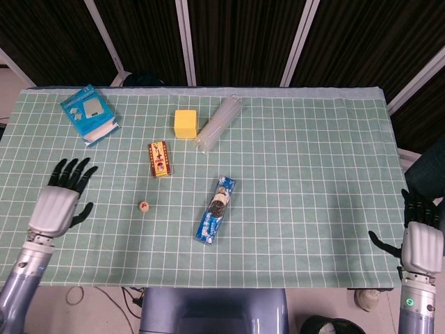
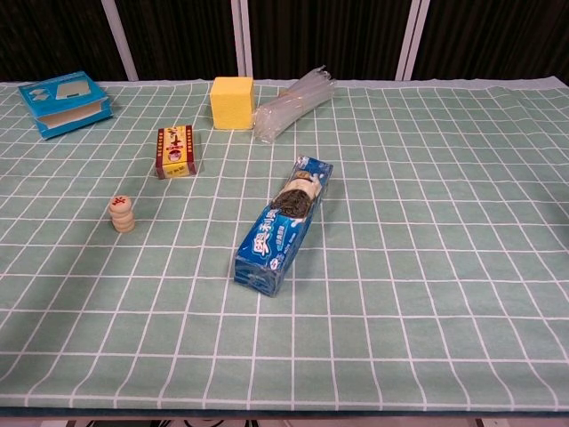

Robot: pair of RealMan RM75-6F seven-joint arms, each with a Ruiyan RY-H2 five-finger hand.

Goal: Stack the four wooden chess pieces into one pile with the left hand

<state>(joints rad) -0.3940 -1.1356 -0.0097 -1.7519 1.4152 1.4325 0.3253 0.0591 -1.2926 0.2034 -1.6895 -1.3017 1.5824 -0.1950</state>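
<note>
A pile of round wooden chess pieces (image 2: pixel 123 214) stands upright on the green checked cloth, its top piece marked in red; in the head view the pile (image 1: pixel 144 206) shows as one disc from above. My left hand (image 1: pixel 61 199) hovers well to the left of the pile, fingers spread, holding nothing. My right hand (image 1: pixel 421 236) hovers at the table's right front corner, fingers apart and empty. Neither hand appears in the chest view.
A blue biscuit pack (image 1: pixel 215 209) lies right of the pile. A small red-and-yellow box (image 1: pixel 159 158) sits just behind it. Further back are a yellow block (image 1: pixel 185 124), a clear plastic bundle (image 1: pixel 218 123) and a blue box (image 1: pixel 89 113) at the far left.
</note>
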